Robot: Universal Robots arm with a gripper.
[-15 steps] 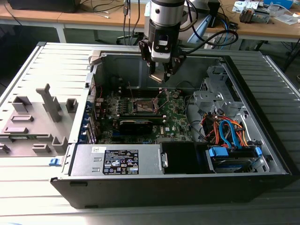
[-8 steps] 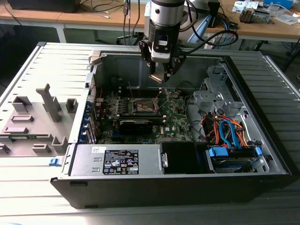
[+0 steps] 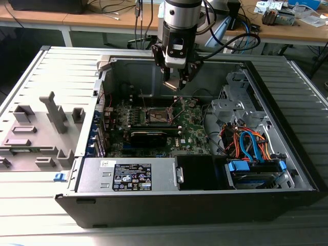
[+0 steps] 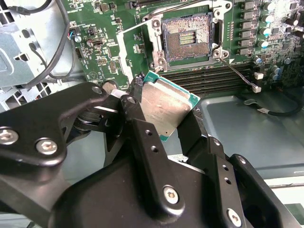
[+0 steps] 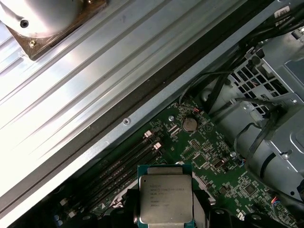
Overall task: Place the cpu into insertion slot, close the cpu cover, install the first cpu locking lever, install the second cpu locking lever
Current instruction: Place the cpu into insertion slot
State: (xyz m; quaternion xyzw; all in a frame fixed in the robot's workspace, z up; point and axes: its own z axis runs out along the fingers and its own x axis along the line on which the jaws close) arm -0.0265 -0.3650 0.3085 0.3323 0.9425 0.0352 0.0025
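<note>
Black gripper (image 3: pixel 178 83) is holding the flat square silver-topped cpu (image 4: pixel 164 105).
Fingers (image 4: pixel 142 133) are pinching its edges; levelling it squarely over the silver-rimmed square insertion slot (image 4: pixel 186 38) appears essential.

Open tower case (image 3: pixel 179 205) lying on a ribbed metal table (image 3: pixel 31 205), wooden desks (image 3: pixel 41 20) behind.

Inside, a long black card (image 3: pixel 148 136) lies across a green motherboard (image 3: pixel 192 134). A labelled grey power supply (image 3: pixel 128 174) sits along the near wall. Orange and blue cables (image 3: pixel 248 143) bunch above a drive bay (image 3: pixel 256 171). A grey plastic fixture (image 3: pixel 38 136) stands outside, on the exterior view's left. The first wrist view catches a coin battery (image 5: pixel 189 124).
</note>
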